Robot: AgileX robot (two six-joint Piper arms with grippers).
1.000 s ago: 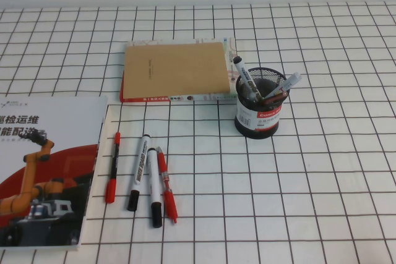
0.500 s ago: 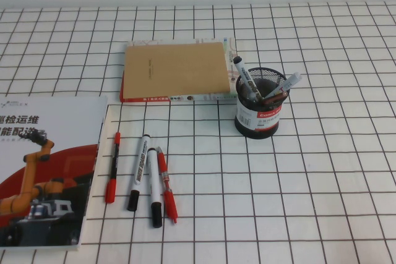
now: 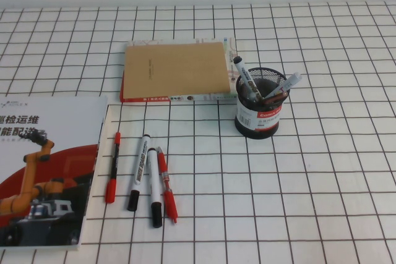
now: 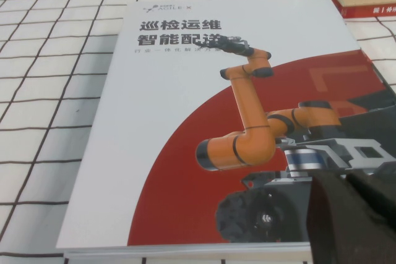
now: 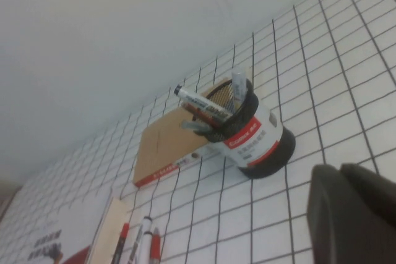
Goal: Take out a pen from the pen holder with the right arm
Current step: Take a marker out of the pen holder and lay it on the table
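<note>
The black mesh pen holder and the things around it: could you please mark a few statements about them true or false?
1. The black mesh pen holder stands upright with markers in it. True.
2. Four loose pens lie on the white gridded table, left of the holder. True.
3. The brown-covered book lies right of the holder. False: it lies to the holder's left, farther from the robot.
4. The right gripper is closed on a pen. False: it is shut but empty, apart from the holder.
5. The left gripper hovers over the glossy robot brochure. True.
</note>
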